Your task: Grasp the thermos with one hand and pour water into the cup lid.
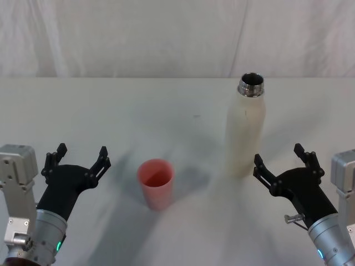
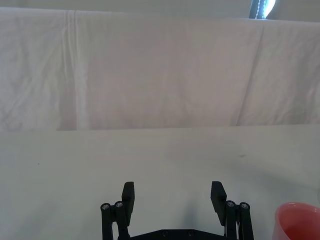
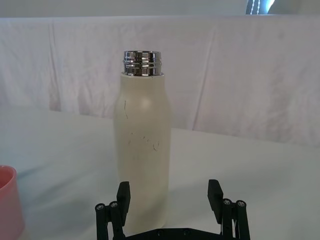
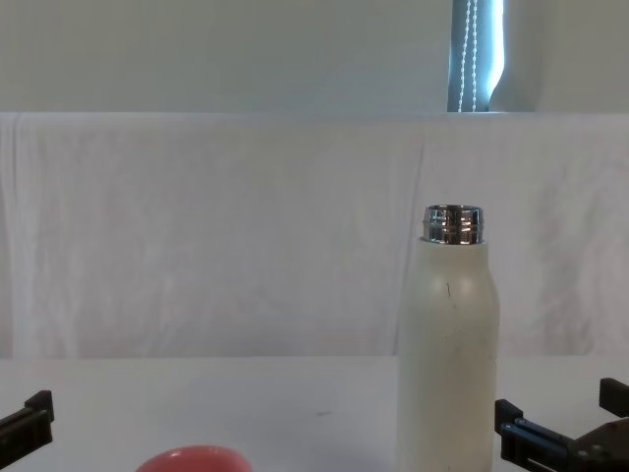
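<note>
Pre-grasp stage: right gripper (image 1: 282,158), jaws wide and empty, sits just beside the upright thermos (image 1: 244,130); next, advance to straddle it, cup lid (image 1: 156,183) awaiting.

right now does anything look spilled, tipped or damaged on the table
Nothing stands out. The thermos stands upright with its neck open, the cup lid stands upright to its left, and no water shows on the table. Faint scuff marks show on the thermos body. The left tool and the right tool are open.
</note>
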Action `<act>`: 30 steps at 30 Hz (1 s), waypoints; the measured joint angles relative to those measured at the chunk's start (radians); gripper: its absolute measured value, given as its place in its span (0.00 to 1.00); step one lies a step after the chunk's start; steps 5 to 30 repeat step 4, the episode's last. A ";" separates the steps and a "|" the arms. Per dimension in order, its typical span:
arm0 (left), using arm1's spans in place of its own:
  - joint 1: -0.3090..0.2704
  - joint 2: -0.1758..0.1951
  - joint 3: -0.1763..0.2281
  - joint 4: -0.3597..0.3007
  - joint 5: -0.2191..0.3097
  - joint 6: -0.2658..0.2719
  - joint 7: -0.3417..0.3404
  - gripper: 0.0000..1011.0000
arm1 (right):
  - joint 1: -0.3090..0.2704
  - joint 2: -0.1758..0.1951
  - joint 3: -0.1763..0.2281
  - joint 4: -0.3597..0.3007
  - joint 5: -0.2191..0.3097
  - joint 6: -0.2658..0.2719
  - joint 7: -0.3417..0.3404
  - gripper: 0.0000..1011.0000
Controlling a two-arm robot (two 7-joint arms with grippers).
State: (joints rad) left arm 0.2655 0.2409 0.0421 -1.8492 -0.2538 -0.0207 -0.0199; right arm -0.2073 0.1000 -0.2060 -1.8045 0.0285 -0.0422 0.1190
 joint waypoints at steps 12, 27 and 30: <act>0.000 0.000 0.000 0.000 0.000 0.000 0.000 0.99 | 0.000 0.000 0.000 0.000 0.000 0.000 0.000 0.99; 0.000 0.000 0.000 0.000 0.000 0.000 0.000 0.99 | 0.000 0.000 0.000 0.000 0.000 0.000 0.000 0.99; 0.000 0.000 0.000 0.000 0.000 0.000 0.000 0.99 | 0.000 0.000 0.000 0.000 0.000 0.000 0.000 0.99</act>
